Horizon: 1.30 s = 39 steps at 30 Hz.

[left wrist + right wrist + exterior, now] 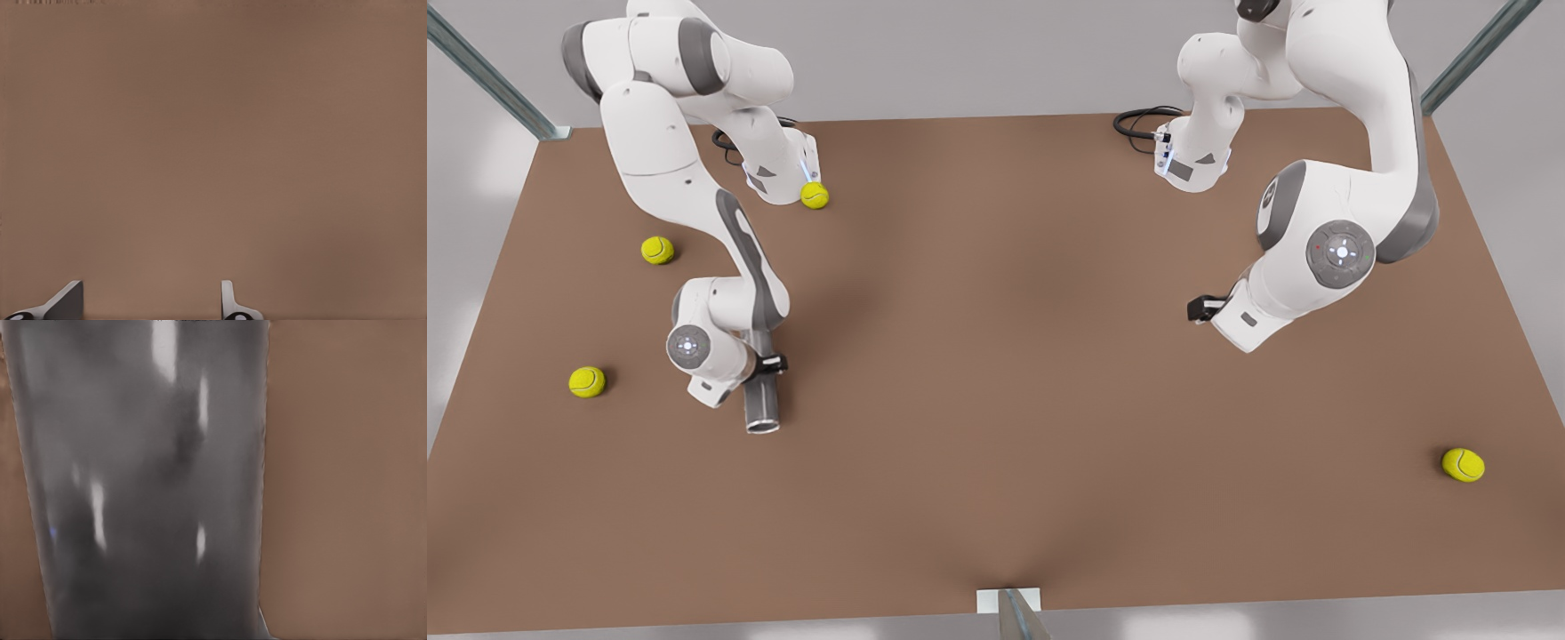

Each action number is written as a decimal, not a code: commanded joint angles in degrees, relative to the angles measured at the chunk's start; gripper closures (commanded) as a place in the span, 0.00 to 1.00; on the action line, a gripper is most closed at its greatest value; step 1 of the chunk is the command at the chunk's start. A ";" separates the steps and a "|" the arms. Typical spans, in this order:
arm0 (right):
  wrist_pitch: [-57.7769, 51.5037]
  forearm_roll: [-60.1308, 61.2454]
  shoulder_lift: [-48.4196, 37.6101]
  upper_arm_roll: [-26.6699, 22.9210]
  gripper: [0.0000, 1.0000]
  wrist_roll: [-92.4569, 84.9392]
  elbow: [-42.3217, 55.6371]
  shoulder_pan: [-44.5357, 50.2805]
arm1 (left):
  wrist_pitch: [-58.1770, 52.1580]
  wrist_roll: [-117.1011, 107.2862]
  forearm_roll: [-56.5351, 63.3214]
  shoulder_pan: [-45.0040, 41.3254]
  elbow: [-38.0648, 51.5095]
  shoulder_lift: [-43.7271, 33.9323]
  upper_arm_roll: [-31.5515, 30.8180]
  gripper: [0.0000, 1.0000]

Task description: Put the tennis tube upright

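While tennis tube (762, 402) is lying flat on tabletop (996, 373), nothing upright yet. Right claw (769, 363) sitting over tube's middle, grip I cannot tell. Left claw (152, 301) waiting well apart, fingers spread, empty.

Soft, even light falls from above; the brown table (996, 373) shows faint diffuse shadows beneath both arms. Close up in the right wrist view, the tennis tube (143, 493) is blurred and carries white streaks of glare along its grey wall.
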 commanded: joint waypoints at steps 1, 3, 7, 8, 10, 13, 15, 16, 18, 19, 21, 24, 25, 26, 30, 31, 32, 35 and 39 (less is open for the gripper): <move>-2.22 -0.24 -0.26 0.07 0.25 -4.01 2.30 0.16 | 0.43 0.12 0.13 0.03 0.03 0.06 0.31 0.00; -3.55 -0.15 -0.26 3.93 0.25 -14.12 9.24 0.78 | 0.61 0.12 0.13 0.03 0.03 0.15 0.31 0.00; -3.02 -8.22 2.11 6.05 0.25 -24.94 19.69 14.12 | 0.87 0.12 0.04 0.12 0.03 0.24 0.40 0.00; -2.84 -10.42 3.77 6.05 0.25 -25.03 22.25 17.38 | 1.22 0.12 0.04 0.03 0.03 0.24 0.58 0.00; -1.00 -14.12 4.83 6.05 0.25 -25.12 23.22 22.39 | 1.22 0.12 -0.05 0.12 0.03 0.24 0.58 0.00; 2.43 -19.66 7.38 6.05 0.25 -29.95 24.89 28.46 | 1.31 0.12 -0.14 0.20 0.03 0.24 0.75 0.00; 4.54 -20.28 9.67 6.05 0.25 -35.84 26.47 29.96 | 2.02 0.12 -0.14 0.47 0.03 0.50 0.75 0.00; 6.30 -20.45 10.72 6.05 0.25 -38.21 26.47 30.22 | 2.10 0.12 -0.14 0.47 0.03 0.67 0.75 0.00; 8.58 -20.36 12.65 6.05 0.25 -38.56 26.47 30.75 | 2.10 0.12 -0.14 0.47 0.03 0.76 0.75 0.00; 10.16 -20.19 14.06 6.05 0.25 -38.39 26.47 30.92 | 1.84 0.12 -0.14 0.47 0.03 0.94 0.75 0.00; 11.22 -19.84 18.02 6.05 0.24 -37.95 29.02 31.10 | 1.40 0.12 -0.05 0.47 0.03 1.38 0.75 0.00; 11.40 -19.40 18.98 6.05 0.24 -37.60 29.28 31.01 | 0.96 0.12 -0.05 0.47 0.03 1.64 0.75 0.00; 11.40 -19.31 18.98 6.05 0.24 -37.60 29.37 30.92 | 0.96 0.12 -0.05 0.47 0.03 1.55 0.75 0.00; 11.40 -19.31 18.99 6.22 0.24 -37.60 29.37 30.92 | 0.96 0.03 -0.05 0.47 0.03 1.55 0.75 0.00; 11.40 -19.31 19.51 6.22 0.21 -37.60 29.72 30.92 | 0.87 0.03 -0.05 0.47 0.03 1.55 1.10 0.00; 11.48 -19.22 19.86 6.22 0.04 -37.68 29.99 30.92 | 0.87 0.03 -0.05 0.47 0.03 1.55 1.10 0.00; 11.84 -19.40 19.86 6.22 0.00 -38.03 30.25 30.92 | 0.87 0.03 -0.05 0.47 0.03 1.55 1.10 0.00; 12.19 -19.40 20.13 6.05 0.00 -37.95 30.60 30.92 | 0.79 0.12 -0.05 0.38 0.03 1.91 1.10 0.00; 12.10 -19.40 19.69 6.22 0.00 -37.86 30.60 30.92 | 0.87 0.12 0.04 0.38 0.03 1.91 1.10 0.00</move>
